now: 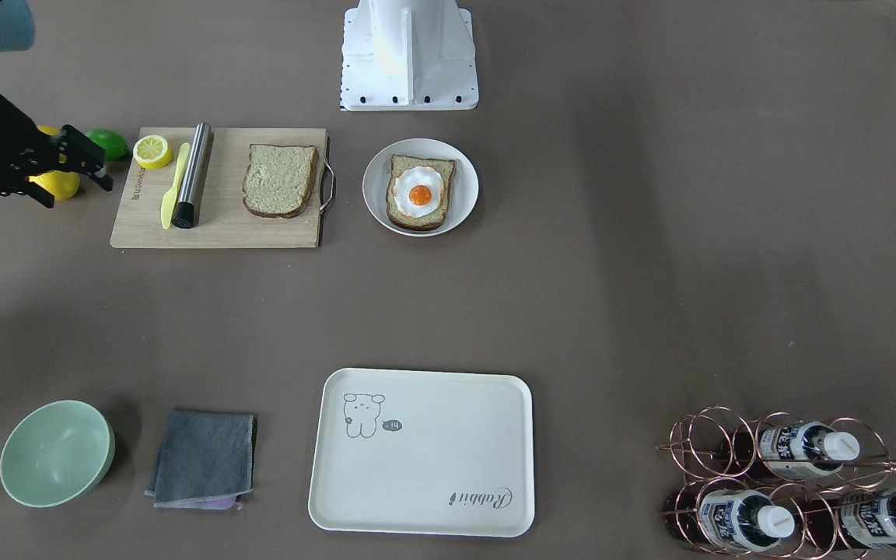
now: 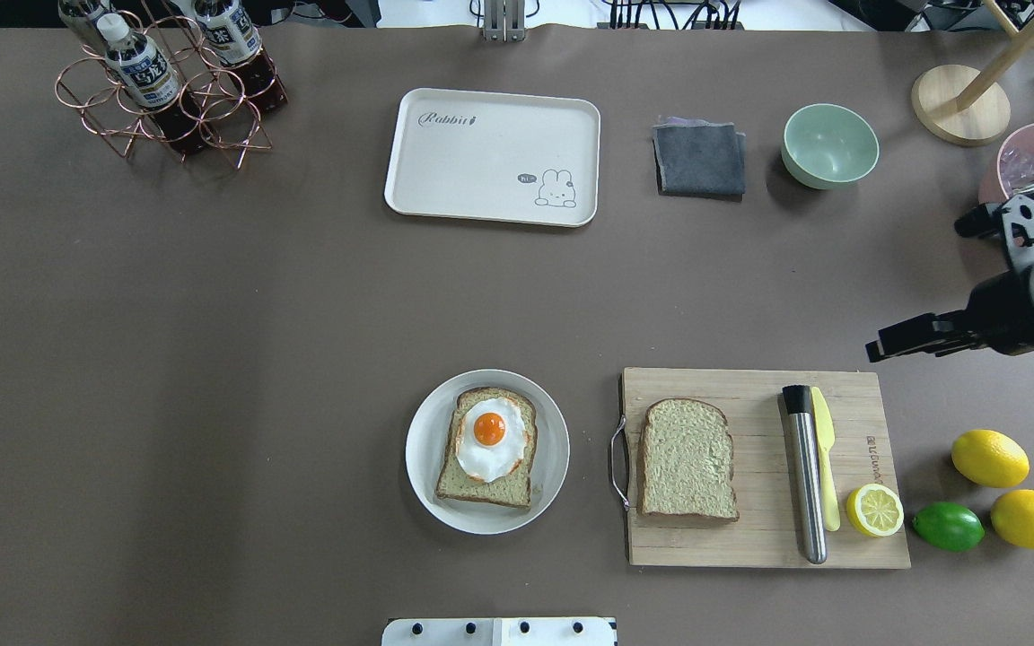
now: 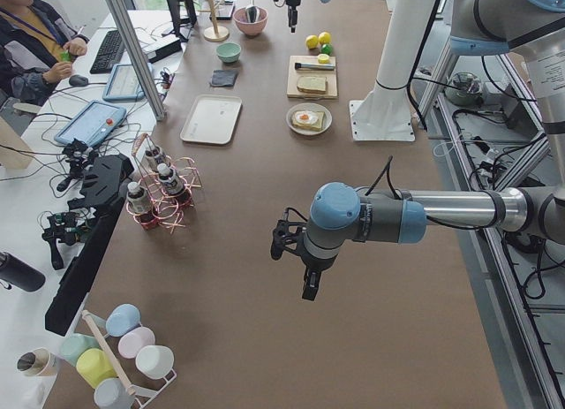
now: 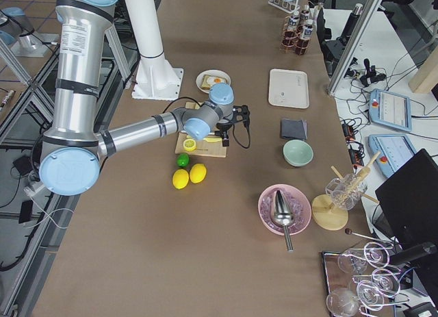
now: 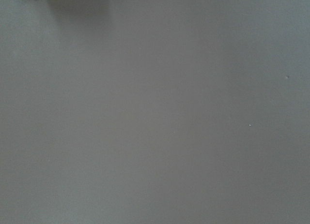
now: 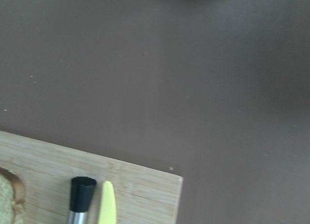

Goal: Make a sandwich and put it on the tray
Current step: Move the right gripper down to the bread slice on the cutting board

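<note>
One bread slice (image 1: pixel 280 180) lies flat on the wooden cutting board (image 1: pixel 215 229). The other slice (image 1: pixel 405 216) lies on a round white plate (image 1: pixel 460 183) with the fried egg (image 1: pixel 419 193) on top. The cream rabbit tray (image 1: pixel 425 459) is bare at the far side of the table. My right gripper (image 1: pixel 78 183) hovers off the board's outer end, beside the lemons, open and holding nothing. My left gripper (image 3: pixel 296 268) shows only in the exterior left view, over bare table far from the food, and I cannot tell whether it is open or shut.
A steel rod (image 1: pixel 192 175), a yellow knife (image 1: pixel 175 185) and a half lemon (image 1: pixel 152 151) lie on the board. Whole lemons (image 2: pixel 989 458) and a lime (image 2: pixel 948 526) sit beside it. A green bowl (image 1: pixel 57 453), grey cloth (image 1: pixel 203 459) and bottle rack (image 1: pixel 782 482) flank the tray.
</note>
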Robot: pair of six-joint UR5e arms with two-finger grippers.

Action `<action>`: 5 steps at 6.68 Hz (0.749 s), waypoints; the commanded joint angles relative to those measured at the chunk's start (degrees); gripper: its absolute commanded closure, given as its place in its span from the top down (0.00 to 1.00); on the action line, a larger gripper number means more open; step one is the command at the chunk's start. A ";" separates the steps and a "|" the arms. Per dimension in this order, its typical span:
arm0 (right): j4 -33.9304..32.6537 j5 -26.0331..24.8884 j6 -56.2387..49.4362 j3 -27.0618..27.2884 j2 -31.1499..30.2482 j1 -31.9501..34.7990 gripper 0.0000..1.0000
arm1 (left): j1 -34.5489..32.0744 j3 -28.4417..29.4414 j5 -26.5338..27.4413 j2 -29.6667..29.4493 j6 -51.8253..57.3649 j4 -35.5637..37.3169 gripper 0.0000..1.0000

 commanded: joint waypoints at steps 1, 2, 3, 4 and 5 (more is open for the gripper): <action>0.33 -7.00 11.78 0.41 5.56 -10.28 0.94 | 0.00 0.10 0.00 -0.01 0.07 0.00 0.98; 0.24 -11.13 17.05 0.58 7.67 -14.94 0.94 | 0.00 0.10 0.00 -0.01 0.07 0.00 0.98; -0.02 -17.34 18.75 1.20 7.86 -19.42 0.92 | 0.00 0.10 0.00 -0.01 -0.01 0.00 0.98; -1.50 -20.28 23.73 1.98 8.13 -23.30 0.84 | 0.00 0.19 0.00 -0.01 0.07 0.00 0.98; -3.52 -22.74 25.09 3.21 7.95 -25.77 0.76 | 0.00 0.10 0.00 -0.01 0.07 0.00 0.98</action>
